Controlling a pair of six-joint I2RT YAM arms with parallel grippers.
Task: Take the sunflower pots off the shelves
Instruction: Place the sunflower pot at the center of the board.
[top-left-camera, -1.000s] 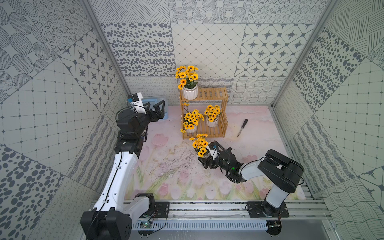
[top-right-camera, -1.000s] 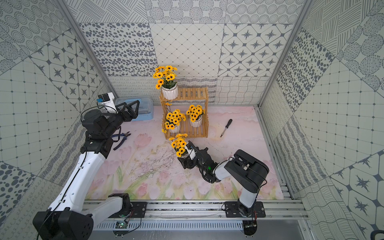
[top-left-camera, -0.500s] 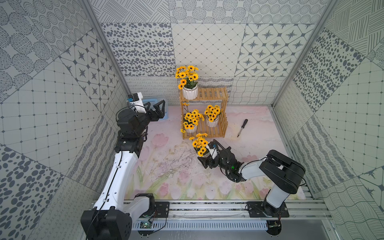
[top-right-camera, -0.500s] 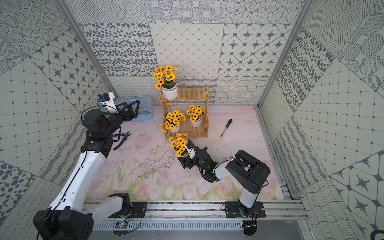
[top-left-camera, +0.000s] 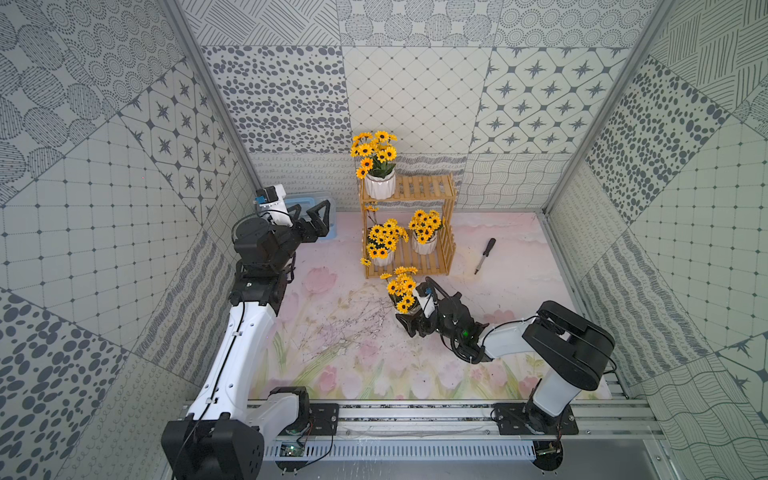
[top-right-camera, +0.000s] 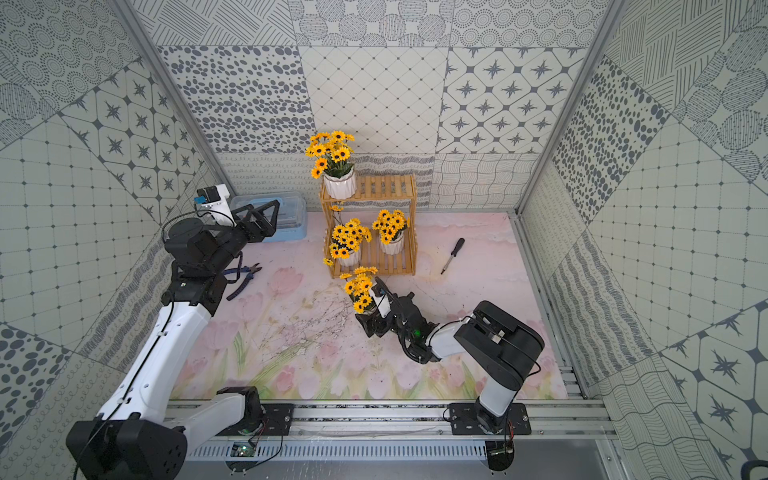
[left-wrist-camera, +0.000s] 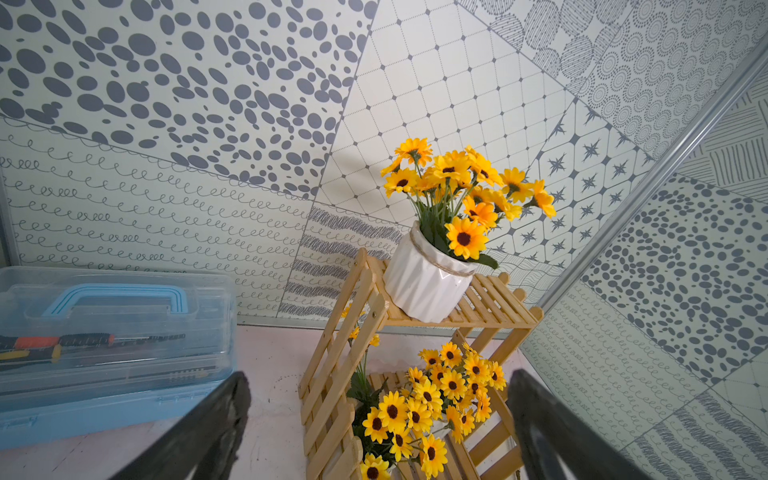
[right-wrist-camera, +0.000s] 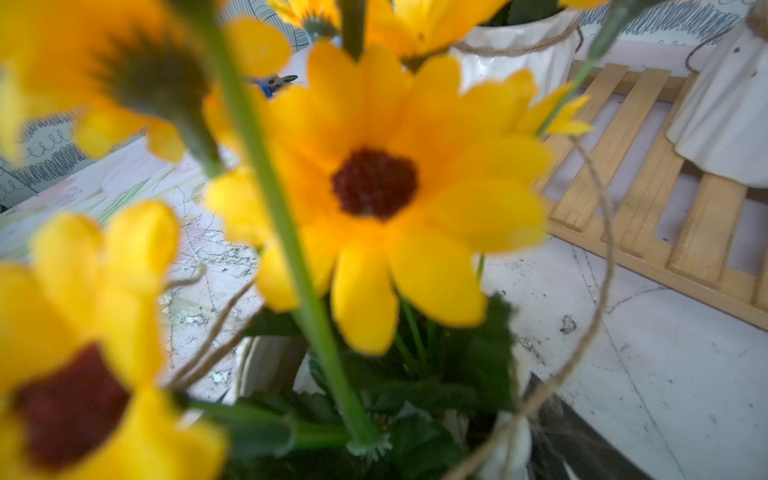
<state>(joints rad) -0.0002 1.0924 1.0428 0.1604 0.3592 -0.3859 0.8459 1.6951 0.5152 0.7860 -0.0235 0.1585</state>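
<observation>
Over the last second almost nothing shifts. The right claw (top-left-camera: 409, 326) stays clamped on one sunflower pot (top-left-camera: 401, 286), low at the tabletop (top-left-camera: 353, 365) just before the shelves (top-left-camera: 419, 189). Top pot (top-left-camera: 379, 185) and lower pair (top-left-camera: 382, 259) remain shelved. The left claw (top-left-camera: 314, 205) hangs spread, empty — release judged next.

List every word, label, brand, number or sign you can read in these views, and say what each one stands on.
No text is readable in any view.
Small pale sticker on the left arm's black joint: too small to read.
Blue-and-clear plastic toolbox, white ribbed ceramic sunflower pots, light wooden slatted shelves: no print visible.
</observation>
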